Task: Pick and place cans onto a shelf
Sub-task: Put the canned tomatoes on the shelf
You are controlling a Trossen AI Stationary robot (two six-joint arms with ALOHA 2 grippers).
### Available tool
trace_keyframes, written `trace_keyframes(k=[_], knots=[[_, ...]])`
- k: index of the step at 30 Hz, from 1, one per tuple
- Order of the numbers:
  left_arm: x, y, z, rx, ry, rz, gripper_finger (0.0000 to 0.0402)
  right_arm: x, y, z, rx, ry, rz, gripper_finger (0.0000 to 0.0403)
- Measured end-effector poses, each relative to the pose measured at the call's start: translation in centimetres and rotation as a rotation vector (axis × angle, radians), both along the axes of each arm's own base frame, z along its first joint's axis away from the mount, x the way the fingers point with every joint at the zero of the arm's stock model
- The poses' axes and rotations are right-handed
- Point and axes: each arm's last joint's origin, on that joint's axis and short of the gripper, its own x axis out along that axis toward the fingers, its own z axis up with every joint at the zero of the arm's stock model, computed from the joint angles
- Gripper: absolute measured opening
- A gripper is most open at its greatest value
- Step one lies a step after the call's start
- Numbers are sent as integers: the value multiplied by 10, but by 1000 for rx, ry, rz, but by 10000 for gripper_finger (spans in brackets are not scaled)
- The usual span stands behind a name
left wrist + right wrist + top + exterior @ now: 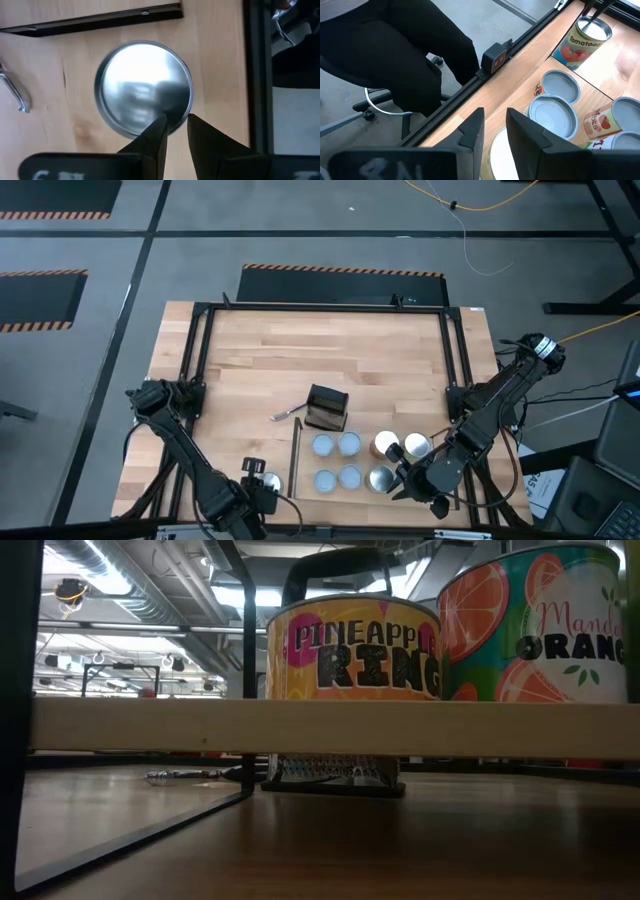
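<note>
Several cans with pale-blue, white and silver tops (348,444) stand on the shelf (306,468) near the table's near edge. The low view shows a pineapple can (352,650) and a mandarin can (535,625) on the shelf board (320,727). One silver-topped tomato can (253,466) stands on the tabletop left of the shelf. My left gripper (176,122) is over that can's rim (172,112), fingers close together. My right gripper (494,122) hovers above a white-topped can (499,157) at the shelf's right part, fingers close together and empty. My left gripper points down at the tomato can's silver top (142,92), its fingertips (592,15) at the rim on the near side. I cannot tell whether they touch the can. The can stands upright on the tabletop.
A small black box (326,408) and a bent metal piece (285,415) lie behind the shelf. A black frame (200,350) borders the table. A person's dark-clad legs (395,45) and a chair show beyond the near edge. Bare wood lies at the far half.
</note>
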Motion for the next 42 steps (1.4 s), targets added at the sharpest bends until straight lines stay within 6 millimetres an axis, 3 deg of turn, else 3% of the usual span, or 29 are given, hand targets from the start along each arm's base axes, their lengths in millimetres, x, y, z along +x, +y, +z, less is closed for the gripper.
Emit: trace_keyframes(k=[8,15,22,27,36,42], knots=[[1,2,-6,0,-12,12,62,0,0,0,0,0,0,86],[9,5,-6,-32,-27,35,5,0,0,0,0,0,0,86],[16,5,0,-65,-37,48,2,0,0,0,0,0,0,86],[20,0,20,-125,-67,44,2,0,0,0,0,0,0,86],[24,-11,61,-382,-21,83,1,0,0,0,1,0,0,86],[36,-12,86,-517,-84,80,0,0,0,0,3,-2,0,86]])
